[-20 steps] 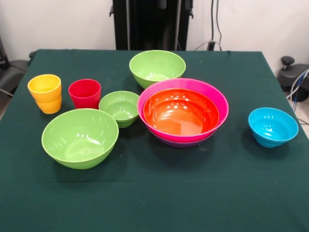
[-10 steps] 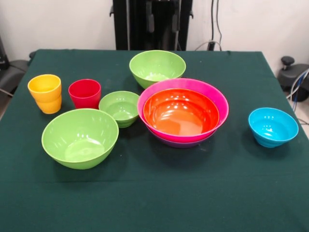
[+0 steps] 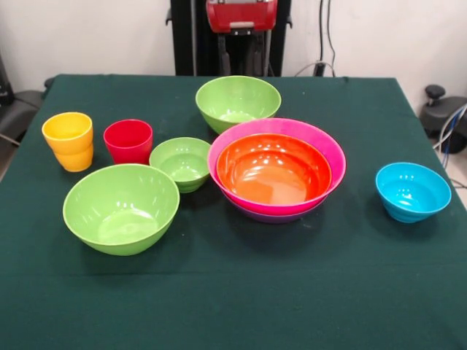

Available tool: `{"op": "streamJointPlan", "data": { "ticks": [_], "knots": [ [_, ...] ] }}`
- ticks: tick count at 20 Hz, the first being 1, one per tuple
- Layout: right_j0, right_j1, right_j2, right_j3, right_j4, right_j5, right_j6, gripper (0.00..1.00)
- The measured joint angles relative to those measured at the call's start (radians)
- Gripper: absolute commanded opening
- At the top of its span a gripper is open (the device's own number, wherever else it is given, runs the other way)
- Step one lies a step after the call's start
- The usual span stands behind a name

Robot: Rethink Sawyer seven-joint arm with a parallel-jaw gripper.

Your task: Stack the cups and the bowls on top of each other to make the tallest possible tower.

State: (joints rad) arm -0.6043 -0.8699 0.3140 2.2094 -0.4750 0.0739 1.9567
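The tower is a nest of bowls at the table's middle: an orange bowl (image 3: 273, 169) inside a pink bowl (image 3: 330, 154), with a purple bowl's (image 3: 273, 216) rim just showing beneath. Loose around it are a large green bowl (image 3: 237, 102) behind, a small green bowl (image 3: 180, 162) at its left, another large green bowl (image 3: 120, 208) front left, and a sky blue bowl (image 3: 412, 191) at the right. Yellow cup (image 3: 67, 140) and red cup (image 3: 128, 140) stand upright at the left. My gripper (image 3: 241, 67) hangs open and empty above and behind the far green bowl.
The dark green tablecloth (image 3: 233, 292) covers the whole table. A black office chair base (image 3: 438, 109) and cables sit beyond the right edge, and another dark chair part (image 3: 14, 109) beyond the left edge.
The gripper has come down from the top edge, its red body now showing above the far green bowl. No bowl or cup has moved.
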Motion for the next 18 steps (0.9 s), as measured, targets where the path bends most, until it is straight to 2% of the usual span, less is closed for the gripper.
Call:
{"op": "streamJointPlan", "data": {
  "ticks": [5, 13, 18],
  "knots": [
    [-0.03, 0.025, 0.002, 0.0, -0.015, -0.001, 0.0, 1.0],
    [-0.153, 0.027, 0.023, -0.001, -0.044, -0.001, 0.0, 1.0],
    [-0.19, 0.041, 0.027, -0.014, -0.063, -0.001, 0.0, 1.0]
  ]
}}
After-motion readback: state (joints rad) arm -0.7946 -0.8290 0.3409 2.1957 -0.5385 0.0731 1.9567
